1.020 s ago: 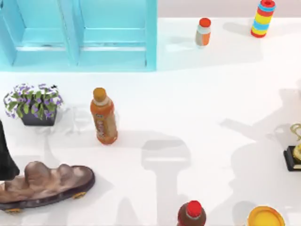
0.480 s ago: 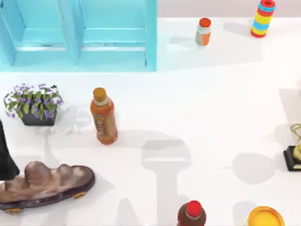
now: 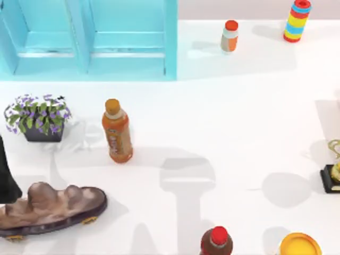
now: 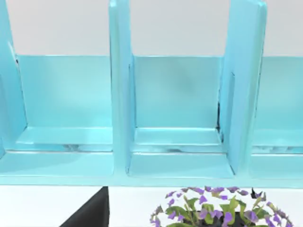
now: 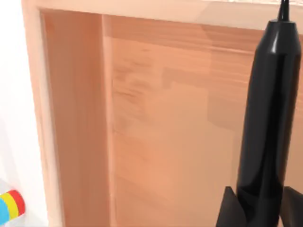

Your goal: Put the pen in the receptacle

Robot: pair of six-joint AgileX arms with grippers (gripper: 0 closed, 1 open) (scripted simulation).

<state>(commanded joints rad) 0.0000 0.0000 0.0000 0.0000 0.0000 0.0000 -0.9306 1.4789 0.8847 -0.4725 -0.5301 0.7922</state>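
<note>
In the right wrist view the black pen (image 5: 270, 118) points tip-first over the open wooden receptacle (image 5: 156, 132). My right gripper (image 5: 262, 210) is shut on the pen's lower end, with a dark finger (image 5: 231, 210) on either side of the barrel. The receptacle is a light wooden box with a raised rim (image 5: 35, 118) and a bare floor under the pen. A corner of the striped container (image 5: 9, 205) sits on the white table just outside that rim.
A blue shelf unit (image 3: 87, 37) stands at the back left. In front of it are a flower pot (image 3: 38, 117), an orange bottle (image 3: 117, 132) and a rock ornament (image 3: 50, 207). A striped container (image 3: 297, 20) and small bottle (image 3: 229, 36) stand at the back right. A red-capped bottle (image 3: 217, 241), yellow lid (image 3: 300, 245) and trophy (image 3: 333, 172) lie near the front right. A black shape (image 3: 5, 175) is at the left edge.
The large arm shadow on the table's right side has shrunk and drawn away toward the right edge. The objects on the table have not moved.
</note>
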